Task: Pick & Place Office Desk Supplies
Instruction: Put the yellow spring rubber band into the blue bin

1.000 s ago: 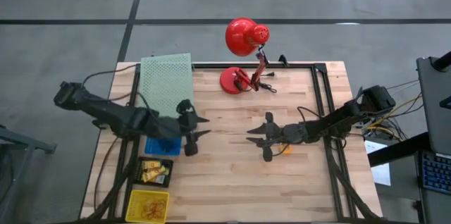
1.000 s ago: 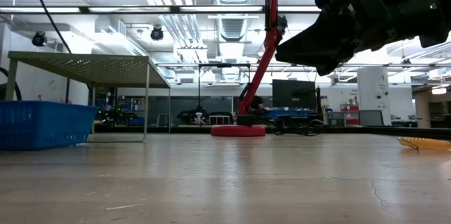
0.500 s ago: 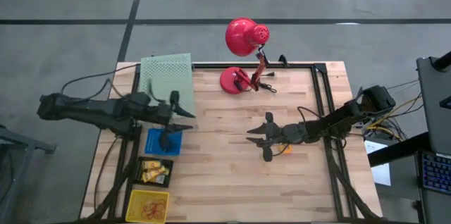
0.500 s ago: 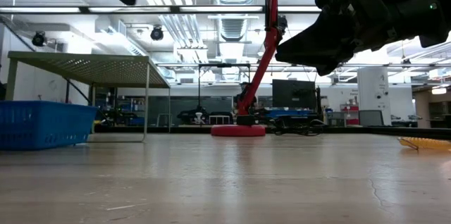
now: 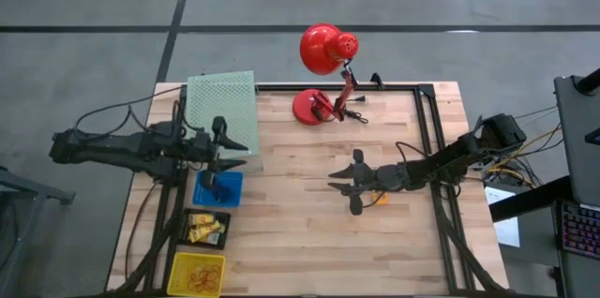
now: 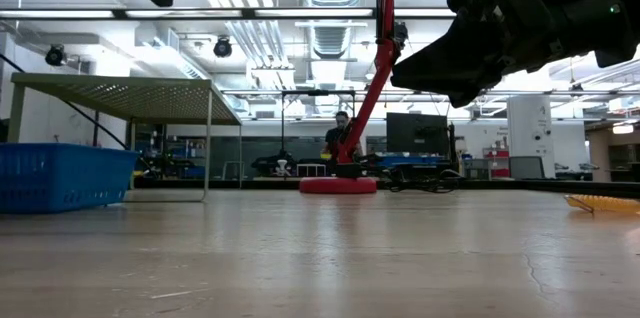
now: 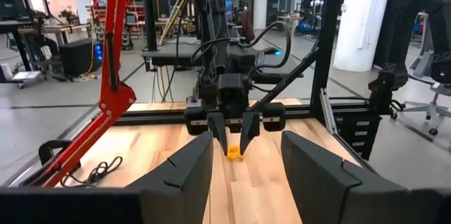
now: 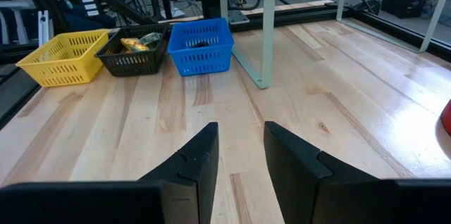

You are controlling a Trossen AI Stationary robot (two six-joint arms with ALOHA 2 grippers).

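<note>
Worktop [image 5: 309, 232], sorting near its end. Stored, left edge: yellow basket [image 5: 197, 273] and black basket [image 5: 206, 228], both holding supplies. Outstanding: one small orange piece [image 7: 233, 153] beneath right claw [image 5: 339, 186], fingers apart. Left claw [image 5: 239, 155] above blue basket [image 5: 217, 188], open, empty.

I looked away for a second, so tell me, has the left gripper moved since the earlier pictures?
Yes. In the high view the left gripper has drawn back toward the table's left edge, from right of the blue basket to over the green mesh shelf's corner.

Blue basket [image 6: 62, 175] at left, red lamp base [image 6: 338, 185] mid-table, a person [image 6: 338, 140] behind it
</note>
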